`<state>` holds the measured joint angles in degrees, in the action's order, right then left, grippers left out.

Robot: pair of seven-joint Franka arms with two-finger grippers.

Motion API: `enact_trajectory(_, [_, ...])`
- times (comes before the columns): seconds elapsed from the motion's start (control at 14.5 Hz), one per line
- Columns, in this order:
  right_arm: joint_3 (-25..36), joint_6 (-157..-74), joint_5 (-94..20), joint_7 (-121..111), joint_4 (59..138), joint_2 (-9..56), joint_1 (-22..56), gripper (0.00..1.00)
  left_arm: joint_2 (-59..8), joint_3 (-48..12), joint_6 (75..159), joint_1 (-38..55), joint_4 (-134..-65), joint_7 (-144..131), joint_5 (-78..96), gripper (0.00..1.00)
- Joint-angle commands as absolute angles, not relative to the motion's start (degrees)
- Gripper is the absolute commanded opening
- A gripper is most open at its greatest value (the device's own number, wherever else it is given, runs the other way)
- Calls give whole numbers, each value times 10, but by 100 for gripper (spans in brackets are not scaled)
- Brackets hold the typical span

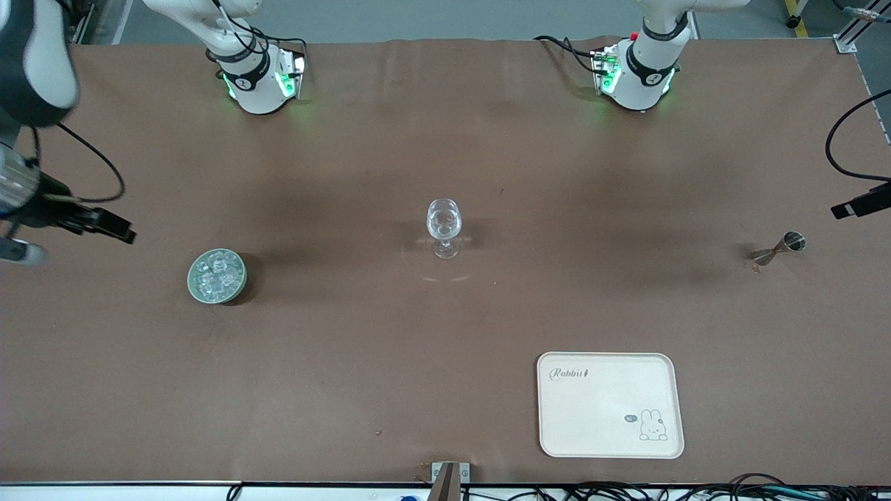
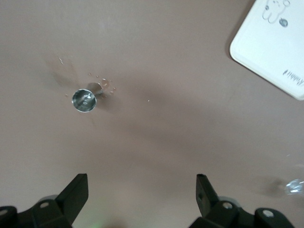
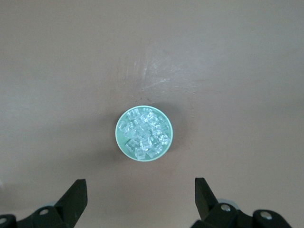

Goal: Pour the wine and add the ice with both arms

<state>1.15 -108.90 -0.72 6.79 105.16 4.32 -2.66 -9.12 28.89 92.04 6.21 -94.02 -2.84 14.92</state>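
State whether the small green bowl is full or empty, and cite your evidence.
Full. The right wrist view looks straight down into the green bowl, and clear ice cubes heap across nearly its whole inside.

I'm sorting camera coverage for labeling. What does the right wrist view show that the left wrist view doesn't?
Only the right wrist view shows the green bowl heaped with ice. Only the left wrist view shows the metal jigger, the white tray and a glimpse of the wine glass. Both show an open end effector, right and left, above brown table.
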Motion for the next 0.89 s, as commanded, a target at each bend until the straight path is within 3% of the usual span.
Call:
enact_trajectory(0.0, [11, -1174, -9, 64, 1126, 52, -15, 100, -161, 366, 915, 68, -919, -25, 236, 100])
enact_trajectory(0.34, [12, -1361, -8, 64, 1235, 89, -4, 100, -278, 435, 914, 61, -887, -27, 352, 100])
enact_trajectory(0.62, [12, -1396, -4, 64, 1252, 126, -4, 100, -348, 469, 915, 54, -877, -23, 380, 100])
enact_trajectory(0.83, [12, -1430, -3, 63, 1260, 157, -4, 99, -400, 469, 908, 21, -820, -19, 379, 100])
